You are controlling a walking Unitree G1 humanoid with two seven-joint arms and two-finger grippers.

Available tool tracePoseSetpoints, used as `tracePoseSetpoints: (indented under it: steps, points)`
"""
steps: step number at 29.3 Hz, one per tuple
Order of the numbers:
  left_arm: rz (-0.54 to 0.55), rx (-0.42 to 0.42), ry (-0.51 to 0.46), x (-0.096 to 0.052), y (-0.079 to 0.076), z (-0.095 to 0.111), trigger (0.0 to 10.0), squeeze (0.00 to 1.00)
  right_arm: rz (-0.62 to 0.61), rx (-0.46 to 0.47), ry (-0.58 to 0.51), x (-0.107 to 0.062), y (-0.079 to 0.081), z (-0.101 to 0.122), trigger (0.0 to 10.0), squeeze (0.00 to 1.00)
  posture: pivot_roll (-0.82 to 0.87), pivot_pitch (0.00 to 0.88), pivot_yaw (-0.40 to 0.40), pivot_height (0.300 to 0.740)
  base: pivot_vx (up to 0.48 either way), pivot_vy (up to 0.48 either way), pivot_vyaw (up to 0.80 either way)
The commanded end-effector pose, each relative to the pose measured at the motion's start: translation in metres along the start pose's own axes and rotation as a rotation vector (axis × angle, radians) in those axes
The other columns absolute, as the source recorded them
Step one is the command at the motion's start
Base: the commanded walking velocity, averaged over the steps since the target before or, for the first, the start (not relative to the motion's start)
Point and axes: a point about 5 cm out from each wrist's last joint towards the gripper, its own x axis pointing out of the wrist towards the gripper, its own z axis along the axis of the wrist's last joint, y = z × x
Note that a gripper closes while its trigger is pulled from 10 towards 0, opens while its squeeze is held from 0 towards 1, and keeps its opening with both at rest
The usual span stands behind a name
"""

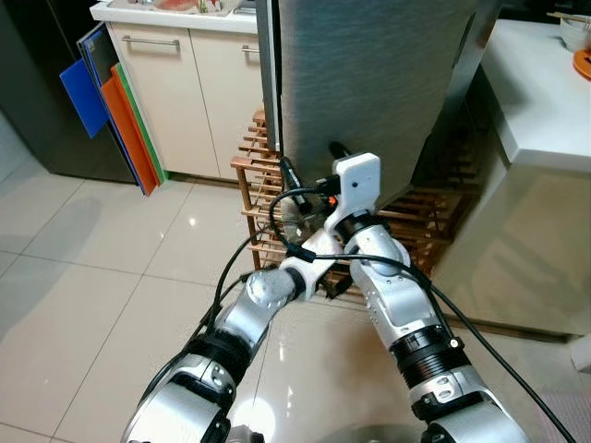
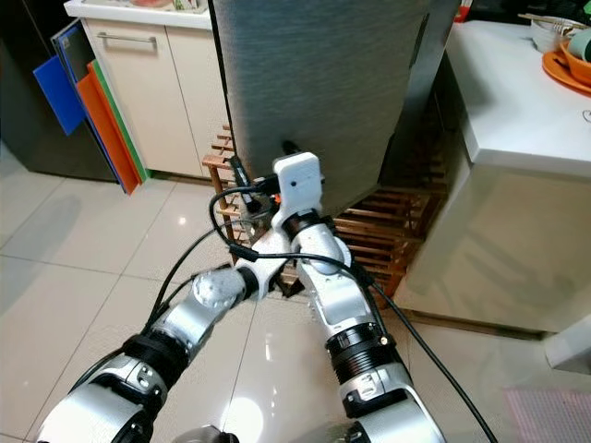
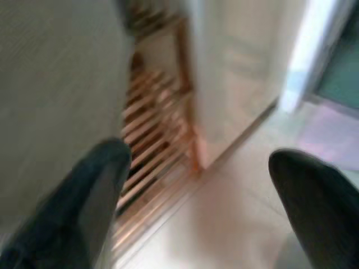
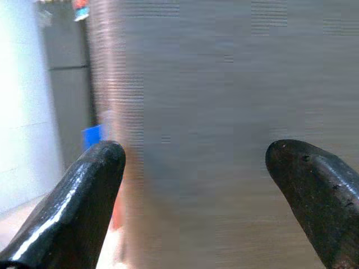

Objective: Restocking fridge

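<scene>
The fridge door (image 1: 369, 88), a grey brushed-metal panel, stands open in the centre of the scene, swung out toward the robot, with its lower edge above a wooden slatted rack (image 1: 268, 175) on the floor.

Both arms reach forward and cross in front of the door's lower part. The right pincer (image 4: 196, 185) faces the grey door surface close up; its two black fingers (image 4: 84, 196) are spread wide with nothing between them. The left pincer (image 3: 196, 196) sits just beside the door's lower edge, pointing down past the rack and a pale cabinet side; its fingers (image 3: 90, 190) are likewise spread wide and hold nothing. The left wrist view is blurred.

To the left, cream cabinets (image 1: 185, 83) stand far from the robot, with blue, orange and green boards (image 1: 115, 111) leaning against them. To the right, a white tabletop (image 2: 517, 83) carries an orange dish (image 2: 571, 66). The floor (image 1: 83, 277) is glossy pale tile.
</scene>
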Motion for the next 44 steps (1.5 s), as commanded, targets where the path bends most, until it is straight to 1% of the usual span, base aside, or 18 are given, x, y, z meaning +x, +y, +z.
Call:
tracePoseSetpoints:
  steps: [1, 7, 11, 12, 13, 17, 19, 20, 21, 25, 26, 27, 31, 35, 38, 39, 40, 44]
  points:
    - [-0.036, 0.051, -0.047, 0.009, -0.003, 0.020, 10.0, 0.00, -0.029, -0.005, -0.066, 0.004, -0.005, 0.017, 10.0, 0.00, -0.09, 0.000, 0.007, 0.740, 0.000, 0.000, 0.00]
    - [-0.001, 0.115, -0.111, 0.015, 0.000, 0.041, 10.0, 0.00, -0.054, -0.014, -0.099, 0.003, -0.012, 0.027, 10.0, 0.00, -0.11, 0.000, 0.017, 0.740, 0.000, 0.000, 0.00]
    - [0.128, 0.168, -0.119, 0.011, 0.023, 0.051, 10.0, 0.00, -0.105, -0.039, -0.084, -0.005, -0.028, 0.025, 10.0, 0.00, -0.11, 0.000, 0.019, 0.740, 0.000, 0.000, 0.00]
    - [0.201, 0.175, -0.117, 0.006, 0.035, 0.053, 10.0, 0.00, -0.124, -0.049, -0.067, -0.010, -0.034, 0.022, 10.0, 0.00, -0.11, 0.000, 0.021, 0.740, 0.000, 0.000, 0.00]
    - [0.201, 0.175, -0.117, 0.006, 0.035, 0.053, 10.0, 0.00, -0.124, -0.049, -0.067, -0.010, -0.034, 0.022, 10.0, 0.00, -0.11, 0.000, 0.021, 0.740, 0.000, 0.000, 0.00]
    - [0.320, 0.177, -0.123, -0.005, 0.056, 0.055, 10.0, 0.00, -0.157, -0.067, -0.028, -0.020, -0.044, 0.015, 10.0, 0.00, -0.11, 0.000, 0.024, 0.740, 0.000, 0.000, 0.00]
    - [0.393, 0.192, -0.121, -0.014, 0.069, 0.054, 10.0, 0.00, -0.186, -0.080, 0.008, -0.029, -0.053, 0.009, 10.0, 0.00, -0.10, 0.000, 0.026, 0.740, 0.000, 0.000, 0.00]
    - [0.393, 0.192, -0.121, -0.014, 0.069, 0.054, 10.0, 0.00, -0.186, -0.080, 0.008, -0.029, -0.053, 0.009, 10.0, 0.00, -0.10, 0.000, 0.026, 0.740, 0.000, 0.000, 0.00]
    - [0.453, 0.219, -0.110, -0.023, 0.080, 0.052, 10.0, 0.00, -0.213, -0.091, 0.042, -0.037, -0.061, 0.003, 10.0, 0.00, -0.10, 0.000, 0.028, 0.740, 0.000, 0.000, 0.00]
    - [0.524, 0.239, -0.078, -0.037, 0.096, 0.045, 10.0, 0.00, -0.257, -0.109, 0.089, -0.049, -0.074, -0.004, 10.0, 0.00, -0.10, 0.000, 0.028, 0.740, 0.000, 0.000, 0.00]
    - [0.556, 0.244, -0.059, -0.042, 0.103, 0.042, 10.0, 0.00, -0.276, -0.115, 0.104, -0.054, -0.080, -0.006, 10.0, 0.00, -0.10, 0.000, 0.028, 0.740, 0.000, 0.000, 0.00]
    - [0.629, 0.249, -0.010, -0.057, 0.117, 0.033, 10.0, 0.00, -0.309, -0.127, 0.130, -0.062, -0.089, -0.009, 10.0, 0.00, -0.09, 0.000, 0.030, 0.740, 0.000, 0.000, 0.00]
    - [0.737, 0.223, 0.045, -0.078, 0.138, 0.024, 10.0, 0.00, -0.332, -0.141, 0.147, -0.069, -0.097, -0.010, 10.0, 0.00, -0.09, 0.000, 0.031, 0.740, 0.000, 0.000, 0.00]
    - [0.746, 0.177, 0.008, -0.080, 0.140, 0.027, 10.0, 0.00, -0.312, -0.145, 0.148, -0.067, -0.094, -0.010, 10.0, 0.00, -0.10, 0.000, 0.032, 0.740, 0.000, 0.000, 0.00]
    - [0.744, 0.055, -0.091, -0.077, 0.133, 0.029, 10.0, 0.00, -0.297, -0.137, 0.146, -0.064, -0.088, -0.010, 10.0, 0.00, -0.10, 0.000, 0.036, 0.740, 0.000, 0.000, 0.00]
    - [0.744, 0.055, -0.091, -0.077, 0.133, 0.029, 10.0, 0.00, -0.297, -0.137, 0.146, -0.064, -0.088, -0.010, 10.0, 0.00, -0.10, 0.000, 0.036, 0.740, 0.000, 0.000, 0.00]
    - [0.760, -0.023, -0.151, -0.078, 0.127, 0.026, 10.0, 0.00, -0.291, -0.128, 0.152, -0.064, -0.084, -0.012, 10.0, 0.00, -0.10, 0.000, 0.036, 0.740, 0.000, 0.000, 0.00]
    - [0.798, -0.083, -0.224, -0.084, 0.109, 0.014, 10.0, 0.00, -0.283, -0.103, 0.164, -0.067, -0.075, -0.017, 10.0, 0.00, -0.09, 0.000, 0.034, 0.740, 0.000, 0.000, 0.00]
